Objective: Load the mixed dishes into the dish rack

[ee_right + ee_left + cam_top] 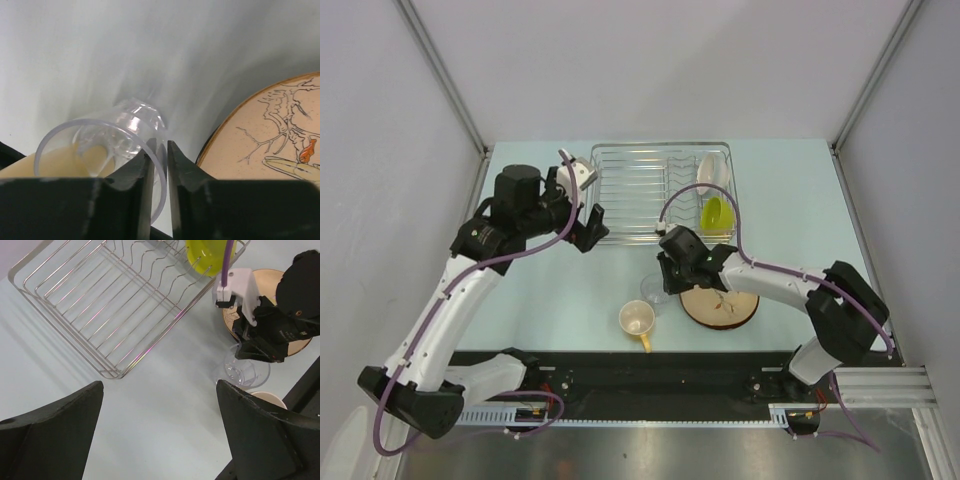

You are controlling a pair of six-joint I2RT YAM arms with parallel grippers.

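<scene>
— Gripping what is the right end effector (159,150) seen?
— The rim of the glass (120,125) is pinched between its nearly closed fingers, by the desk's near edge, between mug (637,320) and wooden plate (725,308).
— And the left end effector (157,390)?
— It is held wide open and empty, near the near left corner of the rack (640,190).

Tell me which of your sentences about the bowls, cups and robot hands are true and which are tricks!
1. The green bowl sits in the rack. True.
2. The mug is in the rack. False: it stands on the table, near the plate.
3. The right gripper pinches the rim of the glass. True.
4. The left gripper is holding something. False: it is open and empty.
</scene>
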